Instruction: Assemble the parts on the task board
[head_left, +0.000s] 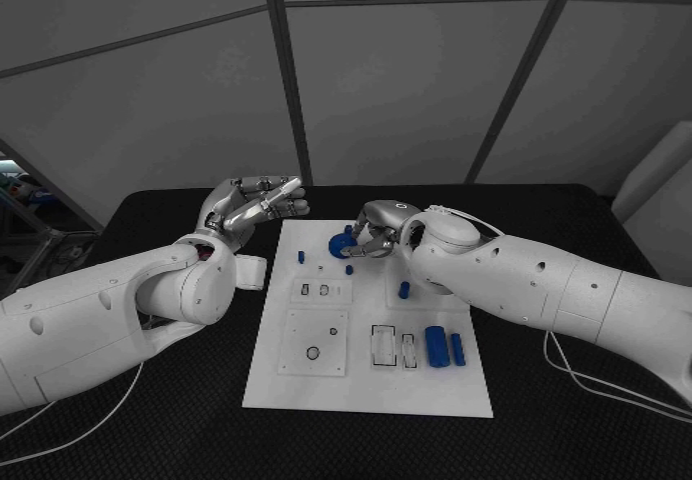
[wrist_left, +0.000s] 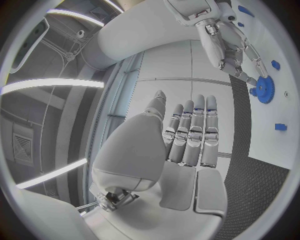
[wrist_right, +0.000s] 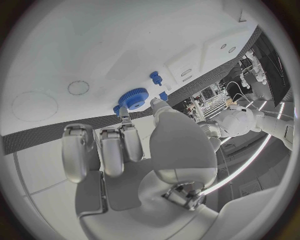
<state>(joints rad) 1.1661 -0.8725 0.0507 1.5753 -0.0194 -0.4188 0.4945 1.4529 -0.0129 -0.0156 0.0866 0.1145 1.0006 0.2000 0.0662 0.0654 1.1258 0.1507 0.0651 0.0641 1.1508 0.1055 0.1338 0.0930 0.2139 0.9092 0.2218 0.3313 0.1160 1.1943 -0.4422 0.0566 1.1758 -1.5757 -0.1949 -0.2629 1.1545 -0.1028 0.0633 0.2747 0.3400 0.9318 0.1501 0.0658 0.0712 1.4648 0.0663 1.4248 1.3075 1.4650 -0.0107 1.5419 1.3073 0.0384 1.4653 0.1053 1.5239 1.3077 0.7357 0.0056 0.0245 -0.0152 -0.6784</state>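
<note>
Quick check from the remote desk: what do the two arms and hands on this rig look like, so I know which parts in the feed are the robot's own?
Both arms are smooth, rounded white shells with small dark dots. The left hand and right hand are silver metal with segmented fingers and pale pads. Thin white cables trail from under each arm onto the black table.

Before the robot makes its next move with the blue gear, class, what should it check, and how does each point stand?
1. Right hand at the blue gear: ok, fingertips touch it.
2. Gear firmly held: cannot tell.
3. Left hand out of the way: ok, raised, open, beside the task board.
4. Remaining blue parts undisturbed: ok, lying on the board.
5. Gear seated on its peg: cannot tell, hidden by the fingers.
</note>
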